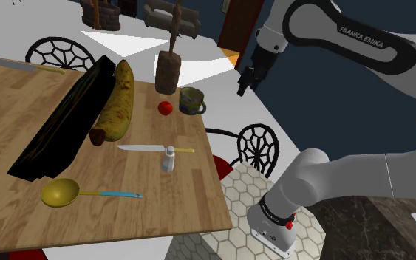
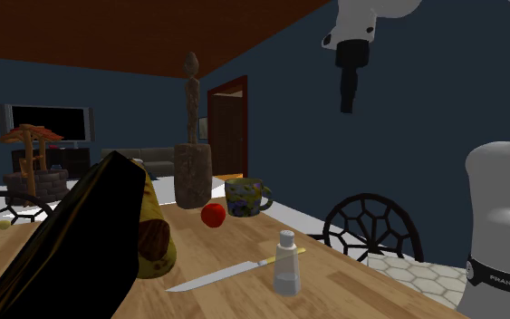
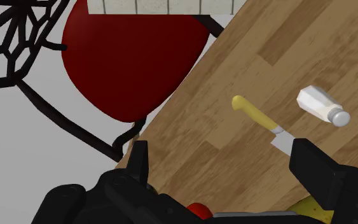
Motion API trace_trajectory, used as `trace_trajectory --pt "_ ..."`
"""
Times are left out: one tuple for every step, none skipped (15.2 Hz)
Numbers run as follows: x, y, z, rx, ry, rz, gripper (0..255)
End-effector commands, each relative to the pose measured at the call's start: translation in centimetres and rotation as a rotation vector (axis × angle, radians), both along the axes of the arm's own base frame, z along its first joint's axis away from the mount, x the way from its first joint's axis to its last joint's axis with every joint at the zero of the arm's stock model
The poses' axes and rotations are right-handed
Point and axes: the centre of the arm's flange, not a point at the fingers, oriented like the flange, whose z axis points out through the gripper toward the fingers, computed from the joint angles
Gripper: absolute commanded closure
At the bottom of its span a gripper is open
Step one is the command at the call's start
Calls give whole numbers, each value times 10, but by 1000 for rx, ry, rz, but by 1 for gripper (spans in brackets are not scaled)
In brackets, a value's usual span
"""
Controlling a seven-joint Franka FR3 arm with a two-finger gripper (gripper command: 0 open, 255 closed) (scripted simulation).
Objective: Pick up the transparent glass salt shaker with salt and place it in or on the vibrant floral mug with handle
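The work surface is a wooden plank table (image 1: 199, 185) in a dark-walled room, with black web-backed chairs around it. One chair with a red seat (image 3: 133, 57) stands at the table edge nearest the stand.

I see the gripper (image 1: 243, 87) raised in the air past that edge, well apart from every item. In the wrist view its two black fingers (image 3: 140, 159) stand wide apart with nothing between them: the tool is released.

The salt shaker (image 1: 168, 159) stands upright on the table, near the edge that faces the stand. It is clear, with a pale cap, and sits just beside a yellow-handled knife (image 1: 154, 148).

The floral mug (image 1: 192, 100) stands upright near the far corner of the table, its handle toward the shoulder view's right. A red tomato (image 1: 165, 108) lies just beside it, and a brown wooden block (image 1: 167, 72) carrying a carved figure stands near both.

An oversized banana (image 1: 117, 103) rests against a long black tray (image 1: 62, 125). A yellow spoon (image 1: 62, 193) lies near the front edge.
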Motion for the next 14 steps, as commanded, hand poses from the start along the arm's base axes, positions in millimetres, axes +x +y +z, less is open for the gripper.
trace_trajectory --pt "0 0 0 0 0 0 0" --pt "3 10 -8 -2 2 -5 0" --pt "7 21 -16 -4 4 -10 0" --pt "10 31 -24 -5 5 -15 0" --pt "14 41 -32 -7 7 -20 0" --pt "17 51 -40 -9 9 -25 0" --pt "21 62 -49 -11 11 -30 0" --pt "24 72 -57 -13 13 -35 0" --pt "28 82 -65 -15 14 -40 0" --pt "32 92 -73 -16 16 -45 0" --pt "35 102 -81 -18 18 -50 0" --pt "39 112 -90 -20 20 -55 0" --pt "43 122 -98 -22 21 -60 0" --pt "47 132 -106 -24 23 -65 0"
